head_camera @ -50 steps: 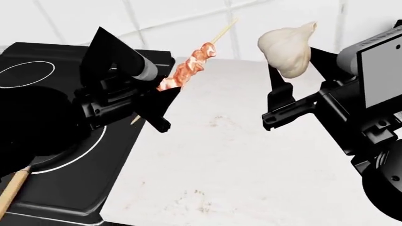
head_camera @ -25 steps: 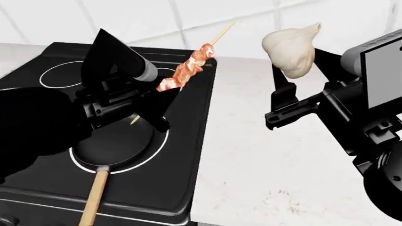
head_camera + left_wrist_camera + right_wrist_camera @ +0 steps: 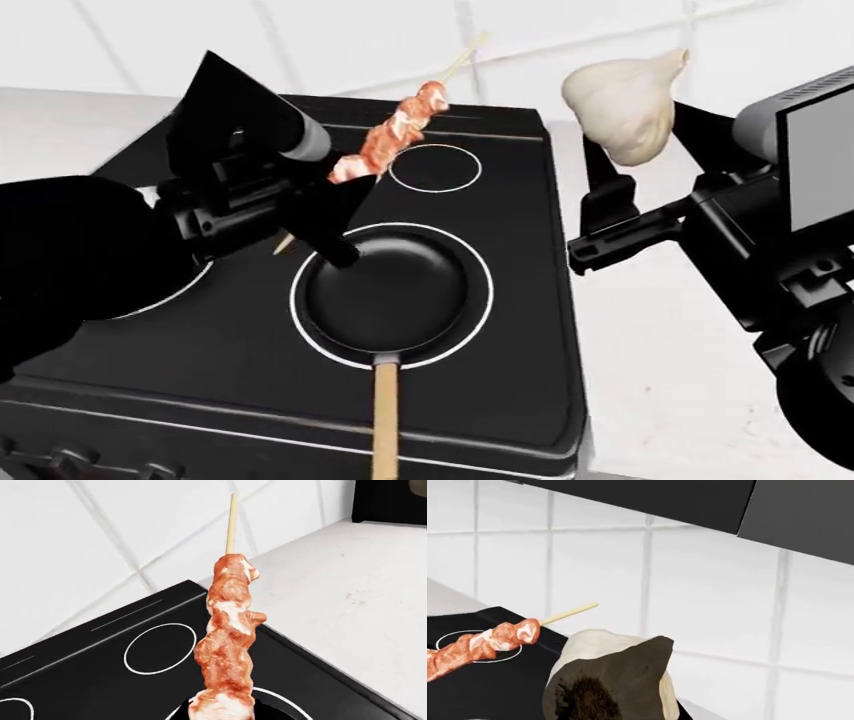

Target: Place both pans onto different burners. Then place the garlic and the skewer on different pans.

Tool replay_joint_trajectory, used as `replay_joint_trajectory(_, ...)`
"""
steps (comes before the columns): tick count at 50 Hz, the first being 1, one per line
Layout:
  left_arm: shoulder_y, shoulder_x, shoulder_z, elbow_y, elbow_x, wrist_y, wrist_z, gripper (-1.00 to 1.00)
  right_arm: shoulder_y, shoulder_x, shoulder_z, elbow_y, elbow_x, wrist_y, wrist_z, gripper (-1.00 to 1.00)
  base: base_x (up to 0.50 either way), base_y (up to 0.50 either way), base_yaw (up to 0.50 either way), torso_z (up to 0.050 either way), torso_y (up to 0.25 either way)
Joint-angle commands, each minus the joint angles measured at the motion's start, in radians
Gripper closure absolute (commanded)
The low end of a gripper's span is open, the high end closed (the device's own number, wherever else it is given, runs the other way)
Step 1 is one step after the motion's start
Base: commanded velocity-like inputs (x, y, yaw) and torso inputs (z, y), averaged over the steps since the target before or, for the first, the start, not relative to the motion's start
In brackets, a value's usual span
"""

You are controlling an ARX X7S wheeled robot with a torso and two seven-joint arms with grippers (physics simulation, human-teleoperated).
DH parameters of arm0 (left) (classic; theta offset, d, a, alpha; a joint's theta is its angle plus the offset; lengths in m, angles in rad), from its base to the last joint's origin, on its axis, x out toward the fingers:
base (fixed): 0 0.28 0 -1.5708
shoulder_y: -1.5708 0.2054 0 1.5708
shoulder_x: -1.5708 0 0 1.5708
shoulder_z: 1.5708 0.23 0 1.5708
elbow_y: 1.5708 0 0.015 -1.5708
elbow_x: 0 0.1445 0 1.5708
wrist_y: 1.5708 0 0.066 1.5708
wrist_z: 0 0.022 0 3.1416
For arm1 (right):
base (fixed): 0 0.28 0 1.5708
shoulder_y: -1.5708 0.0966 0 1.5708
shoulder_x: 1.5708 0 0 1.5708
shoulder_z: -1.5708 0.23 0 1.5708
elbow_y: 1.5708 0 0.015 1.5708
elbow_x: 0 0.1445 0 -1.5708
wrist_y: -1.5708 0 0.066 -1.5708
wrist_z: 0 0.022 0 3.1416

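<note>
left pincer (image 3: 314, 215): 1 skewer (image 3: 387, 145) | right pincer (image 3: 641, 170): 1 garlic (image 3: 618, 95) | 1 pan (image 3: 394, 290)

No readable text, labels, brands or numbers in any view. Only markings: thin white circle outlines on the stovetop (image 3: 534, 200), plus short white lines near its edge in the left wrist view. Not characters.
</note>
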Motion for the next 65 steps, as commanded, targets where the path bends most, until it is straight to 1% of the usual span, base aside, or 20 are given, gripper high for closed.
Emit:
replay_joint_trajectory(1, -0.003, 0.003, 0.0, -0.012, 0.007, 0.008, -0.005, 1.0, -0.028, 0.009, 0.026, -0.002, -0.007, -0.031, -0.001, 1.0, 0.09, 0.26, 0.0, 0.0, 0.0)
replay_joint_trajectory(20, -0.001, -0.006, -0.003, -0.001, -0.003, 0.008, -0.009, 1.0, -0.019, 0.012, 0.022, -0.007, -0.004, -0.022, 0.003, 1.0, 0.11, 0.21, 0.0, 0.0, 0.0)
replay_joint_trajectory(31, 0.002, -0.007, -0.002, 0.006, -0.006, 0.008, -0.011, 1.0, -0.01, 0.018, 0.012, -0.016, -0.01, -0.004, 0.007, 1.0, -0.05, 0.49, 0.0, 0.0, 0.001)
replay_joint_trajectory(53, 0.003, 0.003, 0.012, -0.009, 0.009, 0.016, -0.001, 1.0, -0.054, 0.039, 0.038, -0.01, -0.007, -0.043, 0.01, 1.0, -0.06, 0.49, 0.0, 0.0, 0.0)
replay_joint_trajectory(61, 0.005, -0.002, 0.011, -0.008, 0.009, 0.02, 0.003, 1.0, -0.029, 0.04, 0.039, 0.015, 0.04, -0.021, 0.011, 1.0, 0.0, 0.0, 0.0, 0.0, 0.0)
replay_joint_trajectory(65, 0.014, -0.003, 0.013, -0.023, 0.022, 0.034, 0.013, 1.0, 0.015, 0.061, 0.034, 0.027, 0.072, 0.009, -0.048, 1.0, 0.0, 0.0, 0.0, 0.0, 0.0)
